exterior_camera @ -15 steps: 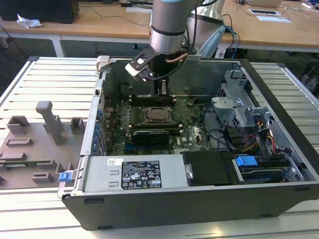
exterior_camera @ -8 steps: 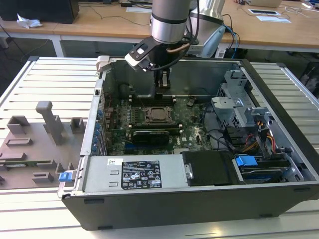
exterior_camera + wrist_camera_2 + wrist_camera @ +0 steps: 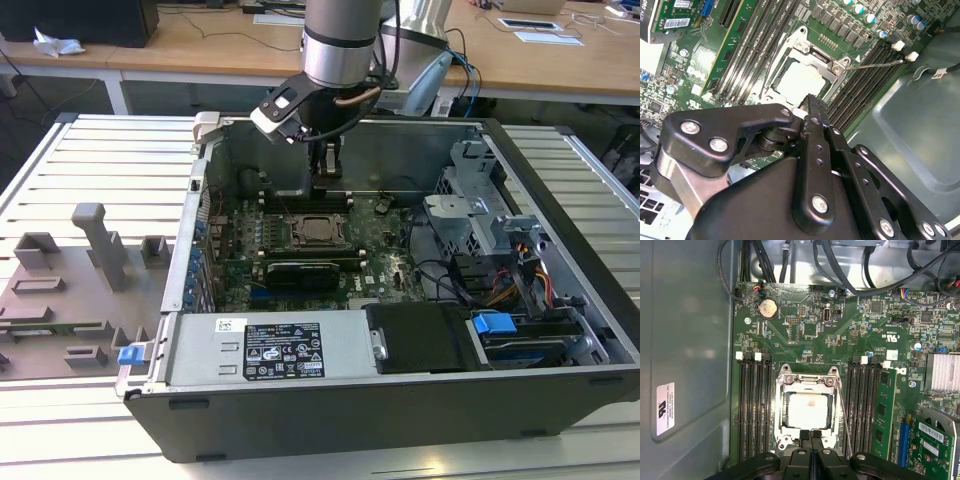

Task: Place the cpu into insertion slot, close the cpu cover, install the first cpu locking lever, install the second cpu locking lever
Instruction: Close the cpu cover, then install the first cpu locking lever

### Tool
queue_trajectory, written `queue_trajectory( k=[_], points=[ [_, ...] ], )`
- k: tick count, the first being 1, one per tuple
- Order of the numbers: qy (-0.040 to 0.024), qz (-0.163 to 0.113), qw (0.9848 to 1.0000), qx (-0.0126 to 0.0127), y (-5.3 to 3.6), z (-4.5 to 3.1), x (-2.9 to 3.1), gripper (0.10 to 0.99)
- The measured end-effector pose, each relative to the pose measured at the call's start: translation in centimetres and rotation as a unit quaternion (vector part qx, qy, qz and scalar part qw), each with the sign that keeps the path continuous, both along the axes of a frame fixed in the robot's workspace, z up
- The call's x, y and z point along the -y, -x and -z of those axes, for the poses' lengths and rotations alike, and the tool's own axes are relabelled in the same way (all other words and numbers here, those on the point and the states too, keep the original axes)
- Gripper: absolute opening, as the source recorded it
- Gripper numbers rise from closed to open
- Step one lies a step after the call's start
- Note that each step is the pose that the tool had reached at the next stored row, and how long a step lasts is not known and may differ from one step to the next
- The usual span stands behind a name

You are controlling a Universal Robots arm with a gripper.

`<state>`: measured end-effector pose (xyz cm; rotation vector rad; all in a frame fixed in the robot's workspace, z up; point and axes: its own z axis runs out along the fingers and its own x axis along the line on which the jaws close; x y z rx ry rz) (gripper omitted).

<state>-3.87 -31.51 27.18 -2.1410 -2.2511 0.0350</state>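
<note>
Arm reached down into the open computer case (image 3: pixel 560 390), which stood on the slatted counter (image 3: pixel 90 160). The tool (image 3: pixel 810 433) was narrow: fingertips (image 3: pixel 804 432) pressed together, nothing seen between them. It sat at the edge of the insertion slot (image 3: pixel 785 371), on the side away from the coin cell (image 3: pixel 767 307). Whether it touched the slot's rim could not be judged. In the exterior view the tool (image 3: pixel 328 188) stood upright over the motherboard, just beside the socket.

The cpu (image 3: pixel 809 410) lay flat in the insertion slot, pale top plate up. The cpu cover (image 3: pixel 783 412) was down around it, with the plate showing through the window.

One thin wire lever (image 3: pixel 842 412) ran along the slot's side, between the cover and a bank of memory slots (image 3: pixel 860 410). In the second wrist view the lever (image 3: pixel 875 64) reached out over the memory slots. Latched or free: cannot tell. A second bank of memory slots (image 3: pixel 754 410) flanked the opposite side.
</note>
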Motion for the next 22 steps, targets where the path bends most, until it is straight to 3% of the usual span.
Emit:
queue_trajectory(
  k=[5, 7, 9, 12, 16, 18, 19, 20, 22],
  points=[
    [0.0000, -0.003, 1.0000, 0.0000, 0.00, -0.01, 0.00, 0.106],
    [0.0000, -0.020, 0.9998, 0.0000, 0.00, -0.01, 0.00, 0.106],
    [0.0000, -0.060, 0.9982, 0.0000, 0.00, -0.01, 0.00, 0.106],
    [0.0000, -0.113, 0.9936, 0.0000, 0.00, -0.01, 0.00, 0.106],
    [0.0000, -0.175, 0.9846, 0.0000, 0.00, -0.01, 0.00, 0.106],
    [0.0000, -0.190, 0.9817, 0.0000, 0.00, -0.01, 0.00, 0.106],
    [0.0000, -0.222, 0.9750, 0.0000, 0.00, -0.01, 0.00, 0.106],
    [0.0000, -0.232, 0.9726, 0.0000, 0.00, -0.01, 0.00, 0.106],
    [0.0000, -0.246, 0.9694, 0.0000, 0.00, -0.01, 0.00, 0.106]
  ],
)
